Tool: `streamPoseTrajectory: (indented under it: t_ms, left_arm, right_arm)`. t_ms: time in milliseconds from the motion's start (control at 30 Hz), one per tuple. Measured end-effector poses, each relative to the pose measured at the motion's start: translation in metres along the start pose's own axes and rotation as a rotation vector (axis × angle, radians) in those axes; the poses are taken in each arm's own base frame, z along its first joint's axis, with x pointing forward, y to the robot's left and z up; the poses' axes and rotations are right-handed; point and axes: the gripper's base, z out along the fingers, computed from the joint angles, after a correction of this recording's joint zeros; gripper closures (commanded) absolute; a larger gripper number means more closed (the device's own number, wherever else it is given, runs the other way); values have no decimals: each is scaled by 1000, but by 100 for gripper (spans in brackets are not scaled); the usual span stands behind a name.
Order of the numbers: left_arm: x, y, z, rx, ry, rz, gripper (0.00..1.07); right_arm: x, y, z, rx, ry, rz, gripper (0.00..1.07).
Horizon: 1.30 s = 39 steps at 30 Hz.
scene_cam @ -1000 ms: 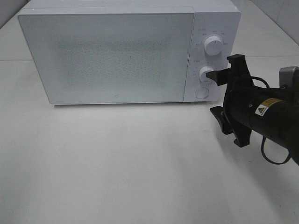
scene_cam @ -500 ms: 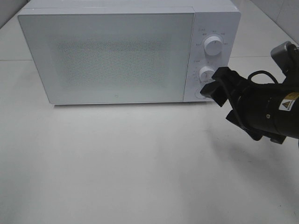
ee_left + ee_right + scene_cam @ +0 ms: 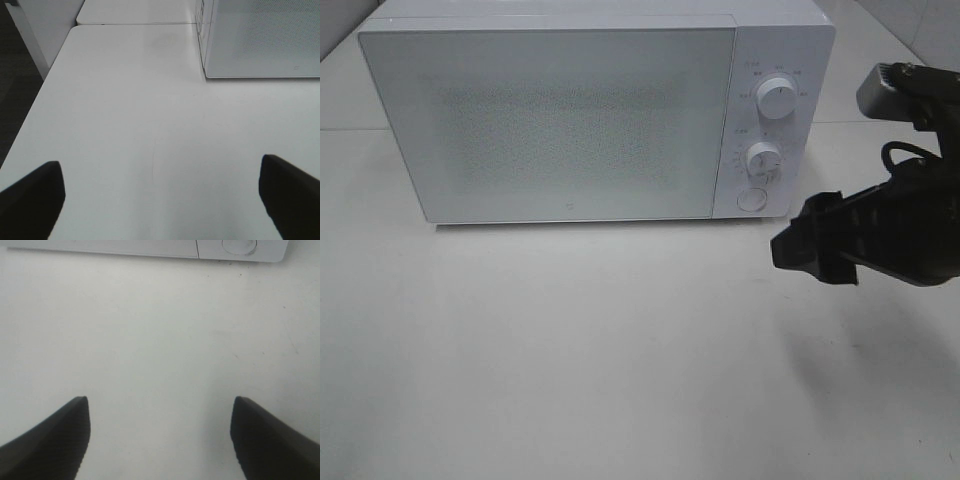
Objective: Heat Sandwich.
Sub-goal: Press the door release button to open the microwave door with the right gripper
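The sandwich is out of view. A white microwave [image 3: 560,120] stands at the back of the table with its door shut. On its right panel sit an upper knob [image 3: 777,100], a lower knob [image 3: 763,158] and a round button [image 3: 751,199]. My right gripper [image 3: 805,240] hovers in front of and to the right of the panel, apart from it, open and empty. In the right wrist view the right gripper [image 3: 159,405] faces bare table below the microwave's front edge [image 3: 150,247]. Only the left wrist view shows my left gripper [image 3: 160,162], wide open over the table, empty.
The white table [image 3: 570,350] stretches in front of the microwave. In the left wrist view the microwave's corner [image 3: 260,40] lies ahead, the table's edge [image 3: 30,120] drops to a dark floor, and a second table [image 3: 135,12] adjoins behind.
My right gripper has pulled away from the lower knob, turning and dropping toward the front right. The microwave door has stayed shut.
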Motion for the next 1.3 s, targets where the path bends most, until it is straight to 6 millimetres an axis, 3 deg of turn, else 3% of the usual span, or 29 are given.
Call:
streamPoseTrajectory:
  t_ms: [100, 233, 400, 500, 667, 733, 833, 1100, 1300]
  left_arm:
    - [0, 0, 0, 0, 0, 0, 5]
    - [0, 0, 0, 0, 0, 0, 5]
    - [0, 0, 0, 0, 0, 0, 5]
    - [0, 0, 0, 0, 0, 0, 5]
    - [0, 0, 0, 0, 0, 0, 5]
    - [0, 0, 0, 0, 0, 0, 5]
    - [0, 0, 0, 0, 0, 0, 5]
    - [0, 0, 0, 0, 0, 0, 5]
    - [0, 0, 0, 0, 0, 0, 5]
  right_arm:
    - [2, -1, -7, 24, 32, -50, 31]
    - [4, -6, -37, 95, 112, -146, 31]
    - [6, -9, -53, 132, 133, -177, 31]
    - [13, -13, -74, 167, 135, -199, 31]
    - [28, -16, -109, 159, 47, -195, 31]
    - [30, -16, -115, 158, 31, -194, 31]
    - [47, -21, -137, 150, -60, -191, 31]
    - [86, -35, -153, 193, -207, -84, 31]
    - [103, -37, -168, 251, -341, -5, 31]
